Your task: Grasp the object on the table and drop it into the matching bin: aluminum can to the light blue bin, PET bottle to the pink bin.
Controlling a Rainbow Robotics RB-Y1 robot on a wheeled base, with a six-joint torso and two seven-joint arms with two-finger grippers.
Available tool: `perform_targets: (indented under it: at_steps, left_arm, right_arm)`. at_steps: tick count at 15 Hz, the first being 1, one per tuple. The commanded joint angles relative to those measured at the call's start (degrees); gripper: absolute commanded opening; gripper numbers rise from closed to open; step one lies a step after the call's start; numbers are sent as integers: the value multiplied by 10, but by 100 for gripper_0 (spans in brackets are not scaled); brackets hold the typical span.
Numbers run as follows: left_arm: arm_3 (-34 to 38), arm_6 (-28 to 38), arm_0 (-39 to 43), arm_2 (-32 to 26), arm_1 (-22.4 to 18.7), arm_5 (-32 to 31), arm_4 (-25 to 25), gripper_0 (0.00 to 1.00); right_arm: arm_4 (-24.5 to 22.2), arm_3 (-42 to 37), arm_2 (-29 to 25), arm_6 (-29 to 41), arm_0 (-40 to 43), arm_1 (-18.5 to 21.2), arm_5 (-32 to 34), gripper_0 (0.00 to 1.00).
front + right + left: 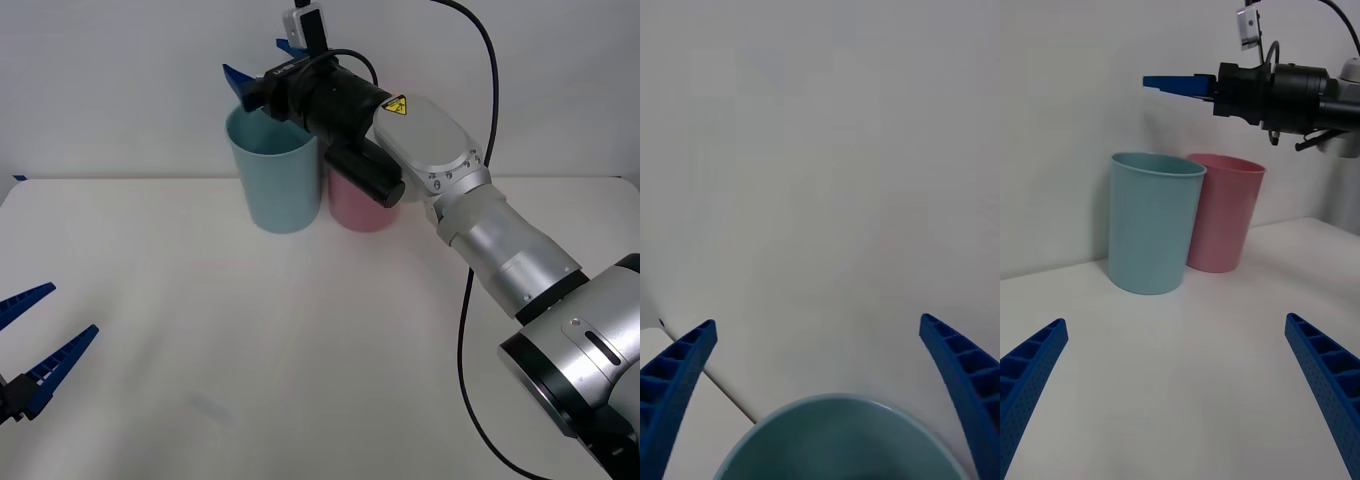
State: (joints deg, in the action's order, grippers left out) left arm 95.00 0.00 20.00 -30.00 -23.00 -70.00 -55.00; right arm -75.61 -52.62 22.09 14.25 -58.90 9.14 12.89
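My right gripper (255,58) hangs just above the rim of the light blue bin (275,180), open, with nothing between its fingers. In the right wrist view its gripper (818,322) straddles the bin's rim (835,397) below, and the part of the inside that shows is bare. The pink bin (360,210) stands touching the light blue one on its right, partly behind my right arm. My left gripper (72,310) is held open well above the table (300,350) at the front left. Both the light blue bin (1150,225) and the pink bin (1225,217) stand upright. The aluminum can and PET bottle are out of view.
A black cable (465,330) loops down beside my right forearm. The bins stand close to the table's far edge, against a white wall. The wide white surface stretches between the bins and my left gripper.
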Motion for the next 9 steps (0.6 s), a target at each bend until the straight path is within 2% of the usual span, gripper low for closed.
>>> perform_targets:
  at_steps: [1,3,9]
  left_arm:
    - [0,0,0,0,0,0,0,100]
    - [0,0,0,0,0,0,0,100]
    - [0,0,0,0,0,0,0,100]
  right_arm:
    - [0,0,1,-5,1,0,3,100]
    - [5,-6,0,-10,5,2,8,100]
    - [5,-105,1,-13,77,33,25,100]
